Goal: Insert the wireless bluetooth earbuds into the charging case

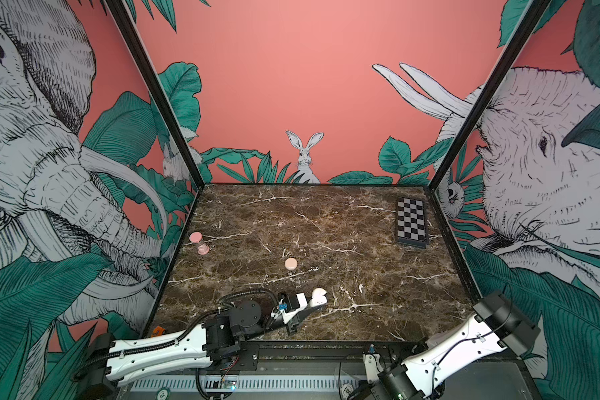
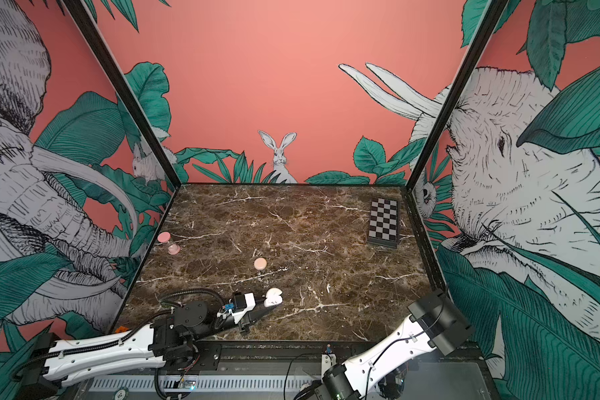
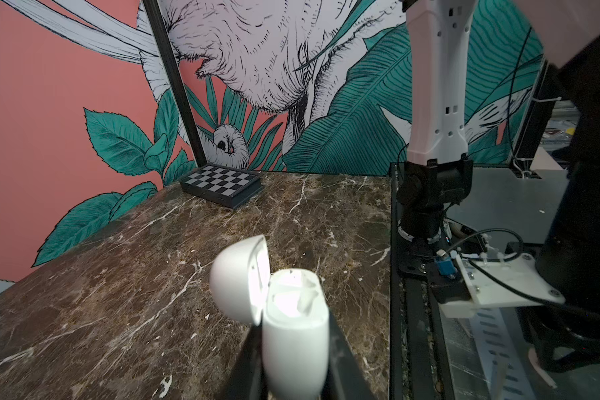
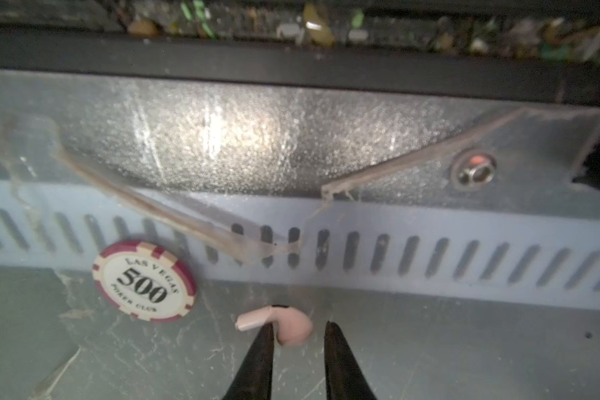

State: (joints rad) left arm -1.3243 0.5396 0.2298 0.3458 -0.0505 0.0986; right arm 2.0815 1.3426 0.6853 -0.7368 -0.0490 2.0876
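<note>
My left gripper (image 3: pixel 293 329) is shut on the white charging case (image 3: pixel 295 349), which it holds well above the marble near the front, seen in both top views (image 1: pixel 318 294) (image 2: pixel 273 295). The lid (image 3: pixel 239 277) stands open and a pale bud shape (image 3: pixel 302 298) shows inside. In the right wrist view my right gripper (image 4: pixel 298 325) hangs over the grey metal base in front of the table. Its fingers are apart around the head of a pinkish earbud (image 4: pixel 284 323); one finger touches it and the other stands clear.
A peach round case (image 1: pixel 290 264) lies mid-table and a pink hourglass (image 1: pixel 199 242) stands by the left wall. A checkered box (image 1: pixel 412 223) sits at the back right. A red poker chip (image 4: pixel 144 280) lies on the base beside the earbud, below a slotted rail (image 4: pixel 430 256).
</note>
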